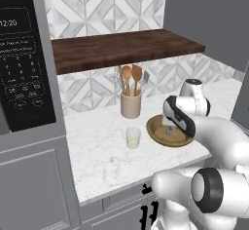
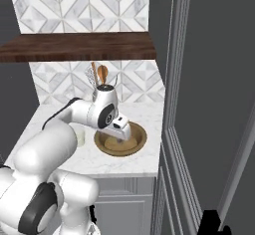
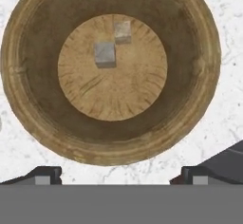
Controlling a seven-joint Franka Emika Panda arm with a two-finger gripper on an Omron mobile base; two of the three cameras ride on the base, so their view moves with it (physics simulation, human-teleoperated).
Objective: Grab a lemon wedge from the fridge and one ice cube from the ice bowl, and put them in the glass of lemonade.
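Fingers spread and empty, the gripper (image 3: 118,173) hangs over the ice bowl (image 1: 156,132) near the worktop's front edge, where two ice cubes (image 3: 105,53), likely slick and light, want pinching on flat opposite faces.

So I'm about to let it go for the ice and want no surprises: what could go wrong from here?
Two ice cubes lie touching at a corner in the ice bowl, so the open end effector hovering above might close on both, or nudge one away. The cubes are small against the wide finger spread, so a grasp could slip. The glass of lemonade stands close beside the bowl, near the crock of wooden spoons; a swinging arm could knock it over.
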